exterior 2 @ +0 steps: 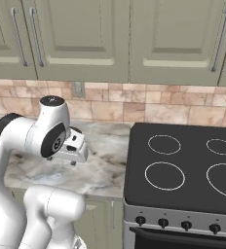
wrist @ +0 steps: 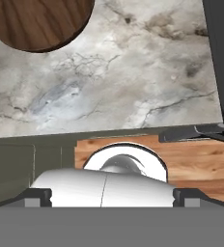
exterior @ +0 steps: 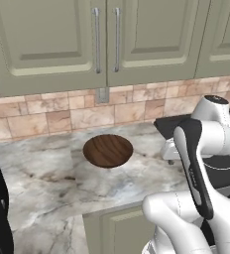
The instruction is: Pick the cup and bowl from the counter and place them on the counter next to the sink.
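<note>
Olive-green wall cabinets (exterior: 62, 39) with metal bar handles run along the top of both base views, above a tan stone-tile backsplash (exterior: 87, 111) with a small grey outlet plate. Below lies the counter (exterior: 42, 173), grey-white marbled stone over olive-green cabinet fronts.

Near the middle of the counter, in the left base view, sits the bowl (exterior: 108, 150), wide, shallow and dark brown with a wood grain (it rests flat, fairly near the backsplash). In the hand view the bowl (wrist: 39, 21) shows at the upper left corner, cut off by the edge.

To the right of the bowl, the white arm bends over the counter's right end, and its gripper (exterior 2: 75, 154) hangs above the stone, well apart from the bowl. Its two small dark fingertips (wrist: 36, 197) stand spread wide at the bottom of the hand view, with nothing between them.

Farthest right is the black stove top (exterior 2: 183, 165), with white ring burners and a row of dark knobs along its front.
</note>
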Available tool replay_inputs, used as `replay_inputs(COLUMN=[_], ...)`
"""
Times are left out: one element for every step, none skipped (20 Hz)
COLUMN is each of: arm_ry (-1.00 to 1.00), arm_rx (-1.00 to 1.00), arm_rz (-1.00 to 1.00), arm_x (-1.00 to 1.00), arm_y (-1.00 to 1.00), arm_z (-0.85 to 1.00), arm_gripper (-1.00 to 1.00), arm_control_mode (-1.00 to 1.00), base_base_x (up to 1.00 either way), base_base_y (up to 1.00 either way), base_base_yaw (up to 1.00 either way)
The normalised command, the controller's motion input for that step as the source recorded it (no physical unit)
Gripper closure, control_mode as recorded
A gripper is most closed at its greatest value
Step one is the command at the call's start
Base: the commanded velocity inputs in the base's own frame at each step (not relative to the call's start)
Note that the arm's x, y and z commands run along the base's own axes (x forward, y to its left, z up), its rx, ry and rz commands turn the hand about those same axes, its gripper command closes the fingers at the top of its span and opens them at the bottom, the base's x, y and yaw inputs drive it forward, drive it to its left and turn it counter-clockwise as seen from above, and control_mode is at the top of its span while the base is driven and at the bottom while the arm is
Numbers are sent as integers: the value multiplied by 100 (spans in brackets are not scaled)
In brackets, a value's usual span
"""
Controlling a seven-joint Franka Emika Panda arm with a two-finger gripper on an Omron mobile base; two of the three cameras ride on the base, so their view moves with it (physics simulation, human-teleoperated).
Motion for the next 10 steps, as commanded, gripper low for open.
replay_inputs(arm_ry=[0, 0, 0, 0, 0, 0, 0, 0, 0, 0], arm_rx=[0, 0, 0, 0, 0, 0, 0, 0, 0, 0], arm_rz=[0, 0, 0, 0, 0, 0, 0, 0, 0, 0], arm_x=[0, 0, 0, 0, 0, 0, 0, 0, 0, 0], arm_y=[0, 0, 0, 0, 0, 0, 0, 0, 0, 0], arm_z=[0, 0, 0, 0, 0, 0, 0, 0, 0, 0], arm_gripper=[-100, -100, -100, -100, -100, -100, -100, -100, -100, -100], arm_control_mode=[100, 100, 100, 100, 100, 100, 100, 100, 100, 100], base_base_x=[0, 0, 0, 0, 0, 0, 0, 0, 0, 0], base_base_y=[0, 0, 0, 0, 0, 0, 0, 0, 0, 0], base_base_yaw=[-2, 0, 0, 0, 0, 0, 0, 0, 0, 0])
